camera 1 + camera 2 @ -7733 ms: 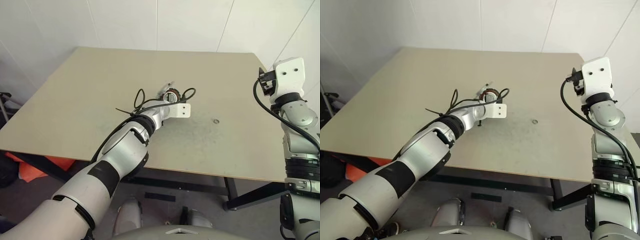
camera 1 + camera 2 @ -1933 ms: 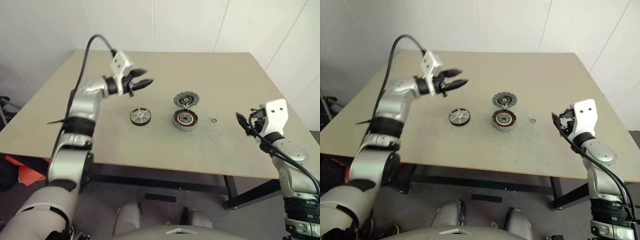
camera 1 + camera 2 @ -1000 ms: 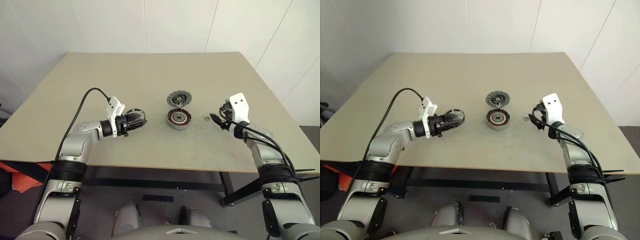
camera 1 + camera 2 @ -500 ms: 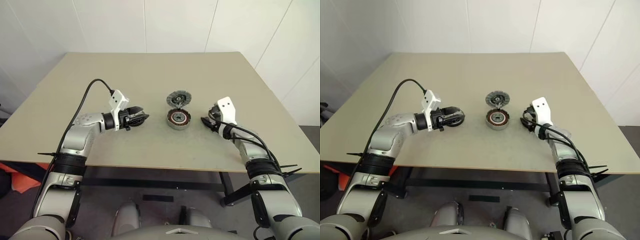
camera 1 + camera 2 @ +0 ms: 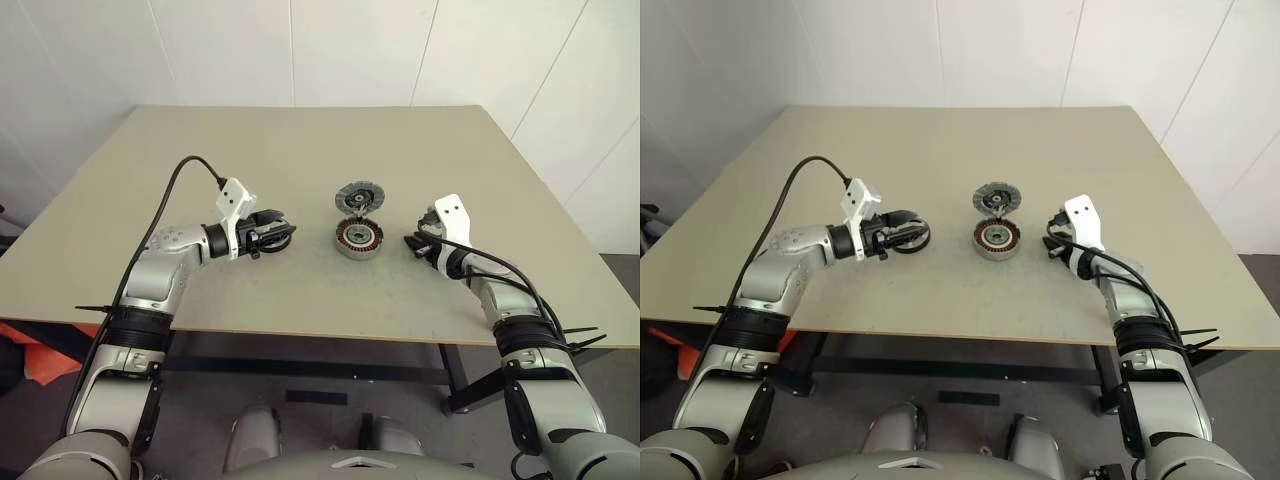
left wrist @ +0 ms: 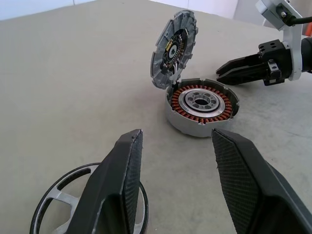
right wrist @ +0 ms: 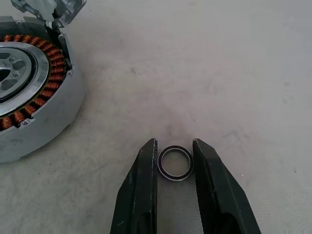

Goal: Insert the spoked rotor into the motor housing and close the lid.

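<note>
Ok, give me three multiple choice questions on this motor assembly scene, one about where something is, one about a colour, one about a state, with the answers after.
1. Where is the small ring?
A. inside the motor housing
B. on the table between the right gripper's fingers
C. on top of the lid

2. What colour are the windings inside the motor housing?
A. copper-brown
B. blue
C. white

3. How does the lid stand?
A. flat on the table, apart from the housing
B. shut on the housing
C. tilted up open at the housing's edge

Answers:
1. B: the right wrist view shows the ring on the table between the two black fingers of the right gripper.
2. A: the ring of coils shows copper-brown.
3. C: it rises on edge from the housing's rim, the windings uncovered.
</note>
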You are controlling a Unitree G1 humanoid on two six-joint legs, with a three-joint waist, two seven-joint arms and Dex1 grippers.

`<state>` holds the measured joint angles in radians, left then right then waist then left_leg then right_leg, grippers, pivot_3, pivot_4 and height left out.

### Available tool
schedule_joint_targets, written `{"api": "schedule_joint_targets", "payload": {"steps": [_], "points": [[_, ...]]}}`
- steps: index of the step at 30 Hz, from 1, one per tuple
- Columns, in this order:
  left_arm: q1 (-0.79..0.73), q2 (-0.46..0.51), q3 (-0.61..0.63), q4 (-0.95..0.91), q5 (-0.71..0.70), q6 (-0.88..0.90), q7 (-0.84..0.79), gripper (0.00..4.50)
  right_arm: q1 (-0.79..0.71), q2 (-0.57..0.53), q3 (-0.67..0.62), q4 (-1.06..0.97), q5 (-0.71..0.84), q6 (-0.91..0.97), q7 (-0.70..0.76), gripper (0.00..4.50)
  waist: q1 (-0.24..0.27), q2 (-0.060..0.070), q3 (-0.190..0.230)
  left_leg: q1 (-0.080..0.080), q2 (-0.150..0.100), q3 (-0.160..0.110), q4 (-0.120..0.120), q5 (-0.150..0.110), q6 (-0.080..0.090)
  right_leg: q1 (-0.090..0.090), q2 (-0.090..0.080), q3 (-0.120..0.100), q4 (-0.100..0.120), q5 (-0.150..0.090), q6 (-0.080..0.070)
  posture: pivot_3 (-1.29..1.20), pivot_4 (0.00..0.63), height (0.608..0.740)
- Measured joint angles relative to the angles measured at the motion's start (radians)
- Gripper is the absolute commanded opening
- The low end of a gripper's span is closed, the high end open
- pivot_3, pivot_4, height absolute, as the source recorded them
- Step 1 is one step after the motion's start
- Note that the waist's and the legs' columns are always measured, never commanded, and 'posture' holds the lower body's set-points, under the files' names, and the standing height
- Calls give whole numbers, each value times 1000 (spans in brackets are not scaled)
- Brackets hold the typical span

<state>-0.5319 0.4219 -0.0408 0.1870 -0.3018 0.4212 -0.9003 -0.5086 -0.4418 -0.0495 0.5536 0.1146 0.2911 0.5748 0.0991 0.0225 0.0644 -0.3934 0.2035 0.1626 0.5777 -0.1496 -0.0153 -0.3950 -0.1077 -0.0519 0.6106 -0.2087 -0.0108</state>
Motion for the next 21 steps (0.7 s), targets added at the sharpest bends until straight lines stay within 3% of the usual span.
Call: {"api": "schedule_joint_targets", "payload": {"steps": [8,12,21], "points": [[2,-12,-12,7,12,-9,2,2388,11,1,-14,-28,18,46,-11,1159,1,0,0,0,0,0,0,0,0,0,0,0,0,0,0,0,0,740],[2,-12,-17,15,17,-20,1,2388,13,2,-26,-29,34,68,-15,613,2,0,0,3,0,0,0,0,0,3,0,0,-1,0,0,0,0,740],[-1,29,-8,45,17,-29,-12,2388,46,-28,-2,-198,22,114,-19,613,-4,0,0,4,1,1,-2,0,0,2,1,1,-1,0,0,0,0,740]]}}
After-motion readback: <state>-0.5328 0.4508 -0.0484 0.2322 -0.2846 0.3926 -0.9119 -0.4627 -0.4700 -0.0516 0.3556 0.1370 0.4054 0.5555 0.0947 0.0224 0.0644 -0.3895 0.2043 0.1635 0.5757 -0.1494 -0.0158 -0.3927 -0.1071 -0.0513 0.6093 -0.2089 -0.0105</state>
